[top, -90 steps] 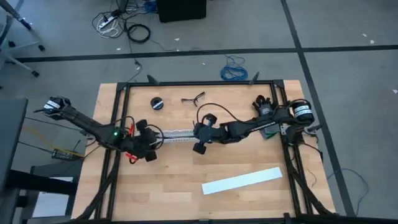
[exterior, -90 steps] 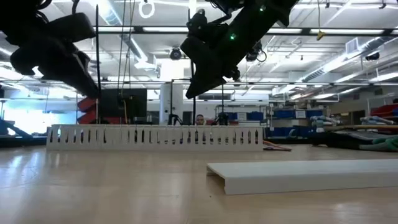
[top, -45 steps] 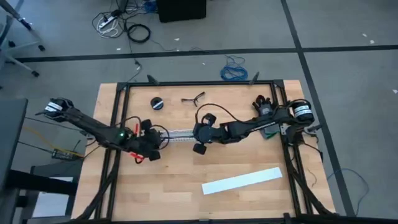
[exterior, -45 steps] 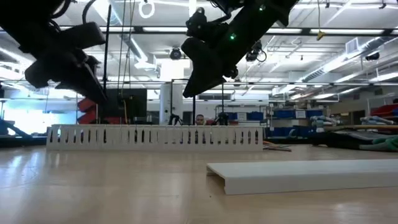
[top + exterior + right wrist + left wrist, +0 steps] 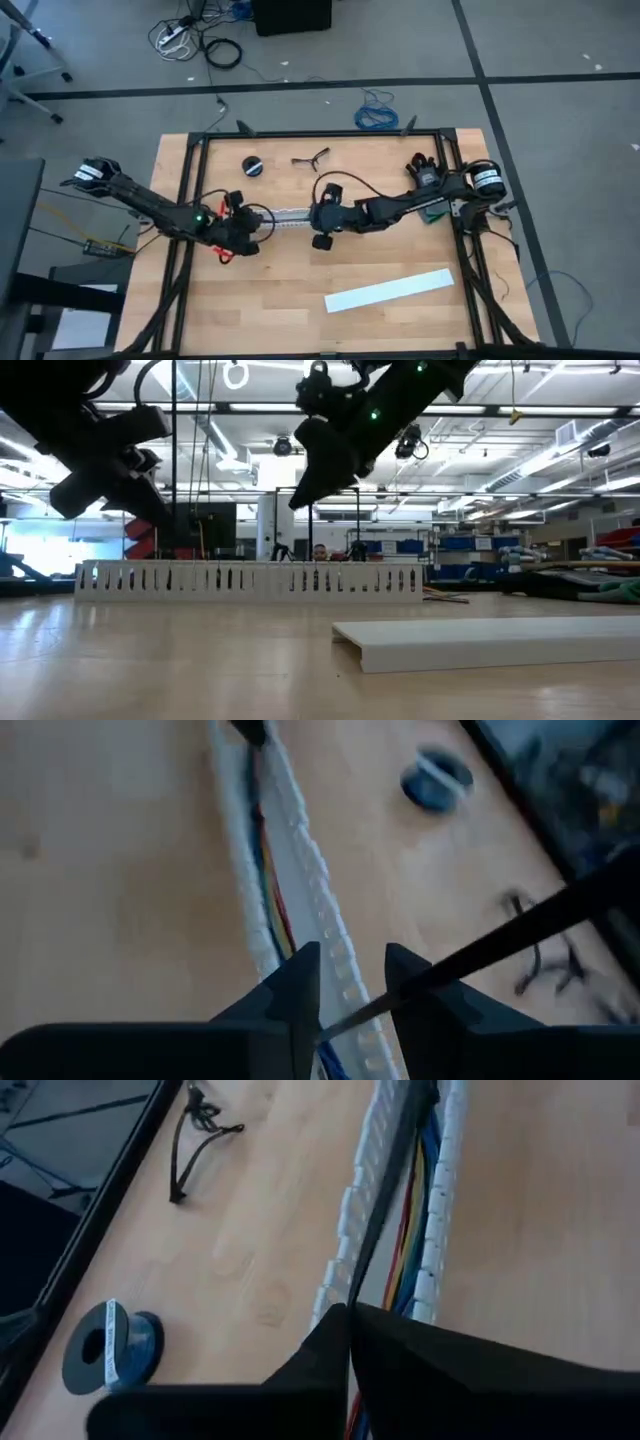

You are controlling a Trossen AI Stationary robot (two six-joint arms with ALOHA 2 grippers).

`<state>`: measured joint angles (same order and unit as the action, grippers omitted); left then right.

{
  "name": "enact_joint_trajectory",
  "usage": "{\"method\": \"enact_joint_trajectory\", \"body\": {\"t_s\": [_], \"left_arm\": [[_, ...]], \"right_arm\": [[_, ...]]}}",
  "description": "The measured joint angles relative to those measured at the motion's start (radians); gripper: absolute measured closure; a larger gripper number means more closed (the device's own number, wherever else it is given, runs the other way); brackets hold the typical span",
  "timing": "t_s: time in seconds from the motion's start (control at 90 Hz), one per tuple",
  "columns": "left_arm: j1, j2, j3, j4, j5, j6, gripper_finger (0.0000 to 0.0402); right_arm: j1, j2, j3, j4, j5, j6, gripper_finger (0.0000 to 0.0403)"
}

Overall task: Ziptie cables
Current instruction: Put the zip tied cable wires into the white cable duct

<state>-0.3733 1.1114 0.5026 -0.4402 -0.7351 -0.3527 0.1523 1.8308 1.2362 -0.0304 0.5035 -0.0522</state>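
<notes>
**Strap being worked at the cable trough, mid-table**

Nearest me lies the flat white plastic cover strip (image 5: 389, 290), untouched. Behind it, the bundle of thin blue, red and yellow cables (image 5: 408, 1230) sits inside the long white slotted plastic trough (image 5: 285, 213). My left gripper (image 5: 345, 1312) is pinched tight on a thin black strap (image 5: 385, 1210) that runs along the trough. My right gripper (image 5: 348, 982) hangs over the other end, fingers a narrow gap apart and clamping nothing that I can make out. I judge the strap must stay taut and centred over the wires, and the right fingers should close squarely. Farther back rest a small dark tape roll (image 5: 252, 165) and loose black ties (image 5: 312, 157).
</notes>
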Motion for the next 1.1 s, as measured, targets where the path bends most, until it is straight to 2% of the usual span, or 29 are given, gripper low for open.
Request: {"method": "enact_joint_trajectory", "body": {"t_s": [0.122, 0.311, 0.467, 0.556, 0.644, 0.711, 0.756, 0.789, 0.856, 0.9, 0.933, 0.978, 1.1], "left_arm": [[0.000, 0.000, -0.014, -0.011, -0.001, -0.046, 0.0401], [0.000, 0.000, -0.080, 0.026, 0.000, -0.095, 0.0401], [0.000, 0.000, -0.087, 0.039, -0.002, -0.097, 0.0401], [0.000, 0.000, -0.088, 0.041, -0.002, -0.093, 0.0401], [0.000, 0.000, -0.088, 0.040, -0.002, -0.093, 0.0401], [0.000, 0.000, -0.088, 0.041, -0.002, -0.091, 0.0401], [0.000, 0.000, -0.088, 0.050, -0.006, -0.083, 0.0401], [0.000, 0.000, -0.088, 0.055, -0.008, -0.076, 0.0401], [0.000, -0.001, -0.088, 0.056, -0.015, -0.073, 0.0401], [0.001, -0.001, -0.088, 0.056, -0.021, -0.073, 0.0401], [0.003, -0.001, -0.088, 0.056, -0.023, -0.073, 0.0401], [0.007, -0.001, -0.088, 0.055, -0.021, -0.073, 0.0401], [0.016, -0.001, -0.088, 0.055, -0.018, -0.073, 0.0401]], "right_arm": [[0.030, -0.034, 0.002, 0.063, 0.028, -0.166, 0.0291], [0.099, -0.092, 0.001, 0.204, 0.224, -0.432, 0.0290], [0.178, -0.153, 0.001, 0.489, 0.399, -0.752, 0.0290], [0.222, -0.189, 0.001, 0.702, 0.453, -0.927, 0.0290], [0.260, -0.221, 0.002, 0.812, 0.464, -0.913, 0.0291], [0.273, -0.244, 0.003, 0.736, 0.457, -0.774, 0.0291], [0.280, -0.254, 0.003, 0.599, 0.419, -0.645, 0.0291], [0.279, -0.256, 0.003, 0.479, 0.353, -0.535, 0.0291], [0.264, -0.239, 0.001, 0.285, 0.118, -0.323, 0.0291], [0.248, -0.206, 0.000, 0.249, -0.042, -0.220, 0.0292], [0.238, -0.172, 0.000, 0.256, -0.119, -0.176, 0.0292], [0.225, -0.117, 0.000, 0.301, -0.166, -0.146, 0.0292], [0.168, 0.069, 0.001, 0.445, -0.172, -0.142, 0.0292]]}}
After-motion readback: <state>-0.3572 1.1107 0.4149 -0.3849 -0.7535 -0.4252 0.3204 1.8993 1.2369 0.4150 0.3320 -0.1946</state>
